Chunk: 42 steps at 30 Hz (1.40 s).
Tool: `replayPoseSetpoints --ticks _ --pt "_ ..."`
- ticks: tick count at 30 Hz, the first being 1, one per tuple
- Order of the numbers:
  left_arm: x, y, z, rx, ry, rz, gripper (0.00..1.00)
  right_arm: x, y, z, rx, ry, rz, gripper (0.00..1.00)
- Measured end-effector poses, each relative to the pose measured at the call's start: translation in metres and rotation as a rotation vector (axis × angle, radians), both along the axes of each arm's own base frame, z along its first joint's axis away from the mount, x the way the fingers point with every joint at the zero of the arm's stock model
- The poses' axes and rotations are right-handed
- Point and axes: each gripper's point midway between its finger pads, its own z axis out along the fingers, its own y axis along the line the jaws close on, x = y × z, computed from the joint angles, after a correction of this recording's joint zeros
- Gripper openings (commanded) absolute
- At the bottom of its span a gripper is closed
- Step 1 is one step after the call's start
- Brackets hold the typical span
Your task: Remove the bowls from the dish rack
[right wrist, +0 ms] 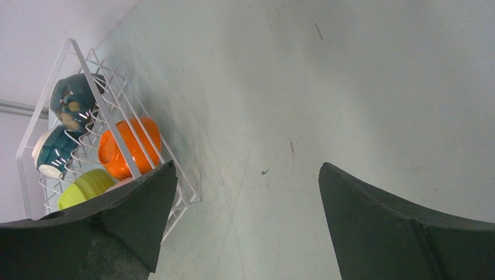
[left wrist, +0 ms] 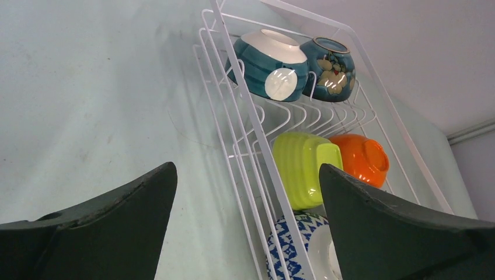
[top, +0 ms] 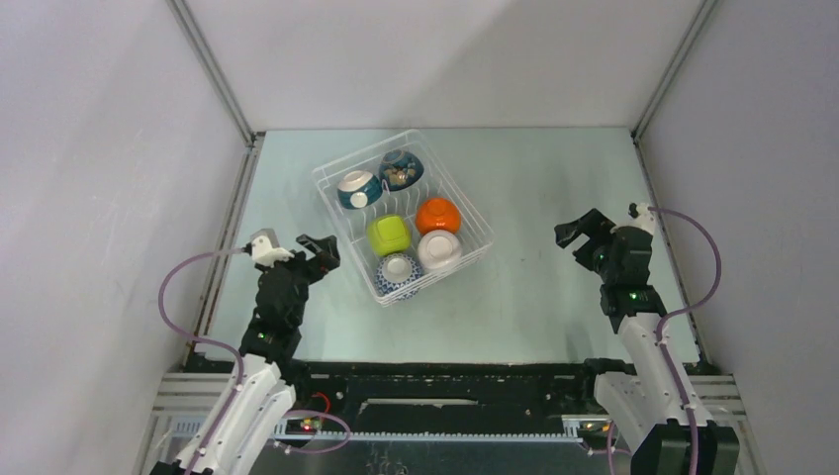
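The white wire dish rack (top: pixel 368 151) sits mid-table and holds several bowls: teal-and-white (top: pixel 358 189), dark patterned (top: pixel 401 169), orange (top: pixel 437 215), lime green (top: pixel 389 235), white (top: pixel 439 251) and blue-and-white (top: pixel 398 275). My left gripper (top: pixel 319 252) hovers open just left of the rack, empty. In the left wrist view the rack's rim (left wrist: pixel 257 125) runs between the fingers, with the lime bowl (left wrist: pixel 300 166) and blue-and-white bowl (left wrist: pixel 289 245) beyond. My right gripper (top: pixel 581 234) is open and empty over bare table, well right of the rack (right wrist: pixel 103 105).
Grey walls and aluminium frame posts (top: pixel 213 69) enclose the pale table (top: pixel 544 178) at the left, right and back. The arm bases stand on the black rail (top: pixel 445 381) along the near edge.
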Motion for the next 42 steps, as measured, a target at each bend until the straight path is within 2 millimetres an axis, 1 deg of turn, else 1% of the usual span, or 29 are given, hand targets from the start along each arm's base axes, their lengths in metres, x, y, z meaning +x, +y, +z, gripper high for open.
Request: replayPoseSetpoints --ticks 8,16,19,22,26,30,32,34,39,41,42 --pt "-0.001 0.000 0.007 -0.005 -0.028 0.000 1.00 0.000 0.001 0.000 0.001 -0.001 0.003 1.00" --pt "0.002 -0.005 -0.008 0.053 0.027 -0.047 1.00 0.000 0.002 0.000 0.006 -0.001 0.012 1.00" --pt "0.002 -0.011 -0.010 0.077 0.033 -0.086 1.00 -0.001 0.004 0.001 0.009 -0.004 0.020 1.00" --pt "0.002 -0.015 -0.006 0.076 0.014 -0.111 1.00 0.000 0.005 0.001 0.011 -0.014 0.028 1.00" --pt "0.003 -0.022 0.001 0.056 -0.010 -0.142 1.00 -0.002 0.008 -0.005 0.018 -0.008 0.042 1.00" --pt "0.007 -0.025 0.002 0.042 0.021 -0.147 1.00 -0.003 0.010 -0.007 0.022 -0.005 0.051 1.00" --pt "0.014 -0.028 0.015 0.046 0.037 -0.150 1.00 -0.003 0.010 -0.006 0.022 -0.007 0.053 1.00" --pt "0.025 -0.031 0.034 0.061 0.056 -0.156 1.00 -0.003 0.011 -0.006 0.023 -0.009 0.056 1.00" --pt "0.054 -0.036 0.101 0.147 0.025 -0.182 1.00 -0.002 0.012 -0.004 0.026 -0.018 0.065 1.00" --pt "0.060 -0.038 0.116 0.205 0.023 -0.207 1.00 -0.002 0.012 -0.004 0.024 -0.019 0.067 1.00" --pt "0.063 -0.038 0.119 0.234 0.032 -0.218 1.00 -0.002 0.012 -0.003 0.024 -0.019 0.068 1.00"
